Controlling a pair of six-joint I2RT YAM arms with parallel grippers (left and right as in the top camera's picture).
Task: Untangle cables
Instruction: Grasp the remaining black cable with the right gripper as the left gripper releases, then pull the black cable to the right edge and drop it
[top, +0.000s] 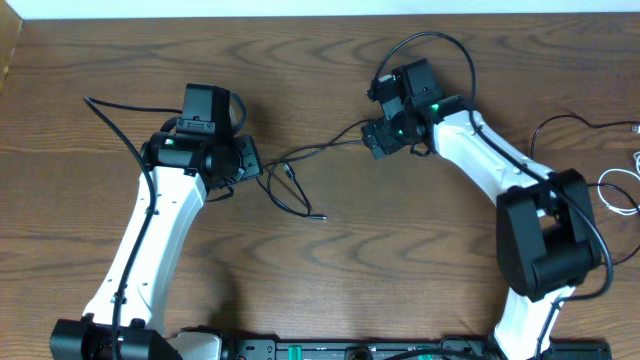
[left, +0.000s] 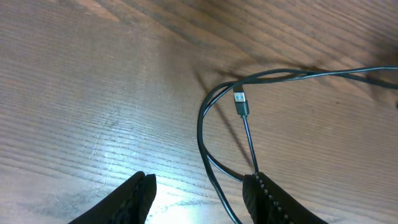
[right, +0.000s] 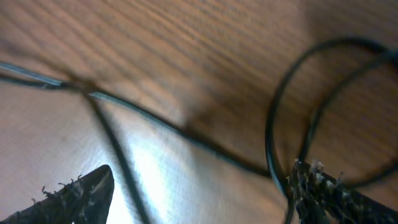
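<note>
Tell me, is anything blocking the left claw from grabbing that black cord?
Nothing visible does. The black cable lies on the table right at the open left gripper, with one strand running up to its right-hand finger.

Black cable (top: 320, 147): thin, slack, mid-worktop (top: 330, 260). Doubled strands run left to right, and one loop curls down to a free end. Its small silver-tipped plug (left: 240, 99) lies flat by the strands. White cable (top: 620, 195): loosely curled at far right edge, well apart.

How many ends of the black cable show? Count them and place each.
2. One plug lies by the black cable's loop, close to the left jaws. The other end lies lower in the overhead view, past the loop. Neither seems hidden.
</note>
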